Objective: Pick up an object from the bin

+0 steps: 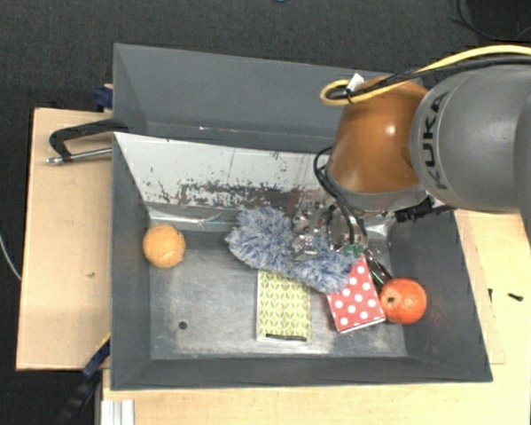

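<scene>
The orange-covered arm (pixel 380 147) has its hand (pixel 322 228) (grip unreadable) over a fluffy blue-grey cloth (pixel 262 238).

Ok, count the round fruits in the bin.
2: an orange ball at the bin's left, a red-orange ball at its right beside the polka-dot pouch. The arm may hide more.

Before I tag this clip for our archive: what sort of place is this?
Probably a robotics lab's grasping test cell: a KUKA arm reaches into a grey metal bin holding unrelated odds, such as a blue cloth, an orange ball and a dotted card.
</scene>
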### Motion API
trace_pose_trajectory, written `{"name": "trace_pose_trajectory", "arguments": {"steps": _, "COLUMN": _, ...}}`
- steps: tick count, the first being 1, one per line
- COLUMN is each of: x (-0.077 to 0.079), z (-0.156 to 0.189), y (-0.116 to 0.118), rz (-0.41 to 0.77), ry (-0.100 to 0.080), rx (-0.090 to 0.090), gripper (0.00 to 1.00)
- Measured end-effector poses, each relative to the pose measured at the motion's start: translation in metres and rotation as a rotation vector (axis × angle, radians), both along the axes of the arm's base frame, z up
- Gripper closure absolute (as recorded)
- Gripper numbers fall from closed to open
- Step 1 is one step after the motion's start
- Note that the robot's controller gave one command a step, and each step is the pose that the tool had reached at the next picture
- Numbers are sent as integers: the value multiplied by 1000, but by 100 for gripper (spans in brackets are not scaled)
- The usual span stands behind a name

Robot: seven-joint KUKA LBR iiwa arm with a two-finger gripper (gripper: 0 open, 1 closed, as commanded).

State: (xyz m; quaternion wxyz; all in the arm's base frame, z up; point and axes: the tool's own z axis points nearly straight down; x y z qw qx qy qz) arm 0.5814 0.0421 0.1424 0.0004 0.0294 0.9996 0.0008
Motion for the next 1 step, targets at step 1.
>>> {"name": "trace_pose_trajectory", "arguments": {"steps": 1, "x": 1, "z": 19, "y": 0, "rz": 0, "ry": -5, "rx": 0, "gripper": 100}}
